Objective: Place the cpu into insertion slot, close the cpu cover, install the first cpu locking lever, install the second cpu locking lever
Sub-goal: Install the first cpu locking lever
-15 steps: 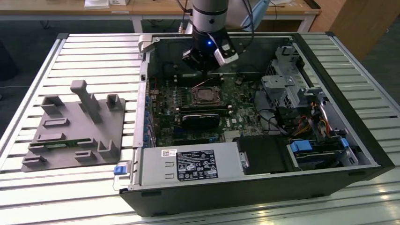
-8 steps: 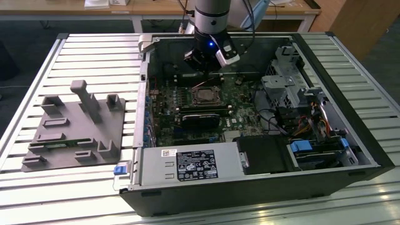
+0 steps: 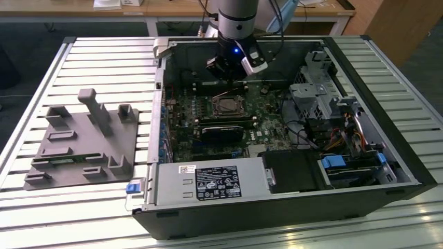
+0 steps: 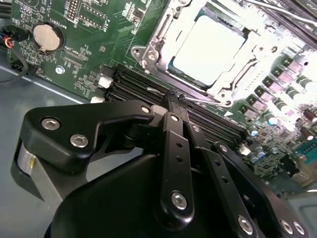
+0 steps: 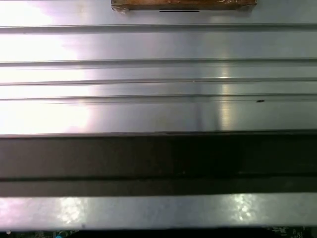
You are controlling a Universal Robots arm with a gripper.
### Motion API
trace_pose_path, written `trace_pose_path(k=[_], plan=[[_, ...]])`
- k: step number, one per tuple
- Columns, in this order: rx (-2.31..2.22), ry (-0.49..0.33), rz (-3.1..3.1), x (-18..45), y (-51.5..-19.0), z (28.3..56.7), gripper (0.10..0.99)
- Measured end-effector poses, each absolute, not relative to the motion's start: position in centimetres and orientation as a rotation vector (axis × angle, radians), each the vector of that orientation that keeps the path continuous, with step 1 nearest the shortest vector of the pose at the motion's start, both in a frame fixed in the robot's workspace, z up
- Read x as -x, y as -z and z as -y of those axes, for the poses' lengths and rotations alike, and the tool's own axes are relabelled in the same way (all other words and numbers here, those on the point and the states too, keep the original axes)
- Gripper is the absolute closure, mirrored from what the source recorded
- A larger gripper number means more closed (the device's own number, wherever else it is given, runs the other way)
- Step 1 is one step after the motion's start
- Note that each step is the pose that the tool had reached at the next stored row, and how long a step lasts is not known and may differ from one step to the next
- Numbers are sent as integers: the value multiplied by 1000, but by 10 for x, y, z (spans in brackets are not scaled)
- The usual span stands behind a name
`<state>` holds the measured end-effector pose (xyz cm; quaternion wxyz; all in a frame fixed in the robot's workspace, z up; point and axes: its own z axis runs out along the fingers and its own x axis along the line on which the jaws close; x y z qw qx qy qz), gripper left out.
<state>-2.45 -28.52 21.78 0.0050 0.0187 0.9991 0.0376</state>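
Inside the open computer case (image 3: 387,155), which lies on a slatted metal table (image 3: 104,57), the arm's gripper (image 3: 229,70) hangs over the motherboard (image 3: 270,111) just behind the insertion slot (image 3: 226,106). From the exterior view the socket reads as a dark square with a silvery rim, and its contents cannot be made out. The second wrist view looks past the gripper (image 4: 174,96), whose black fingers (image 4: 171,144) are pressed together with nothing between them, tips over the memory slots (image 4: 143,84). That view shows the cpu (image 4: 210,47) seated in the insertion slot (image 4: 163,62), with the cpu cover (image 4: 181,20) framing it. A grey fixture block (image 3: 86,140) sits on the table at the exterior view's left. Ribbed metal slats (image 5: 158,74) and a dark band appear in the first wrist view.
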Motion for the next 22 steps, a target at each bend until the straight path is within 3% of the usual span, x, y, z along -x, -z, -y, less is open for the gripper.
trace_pose_path(k=[22], plan=[[-58,-100,-3129,16,-201,284,980]])
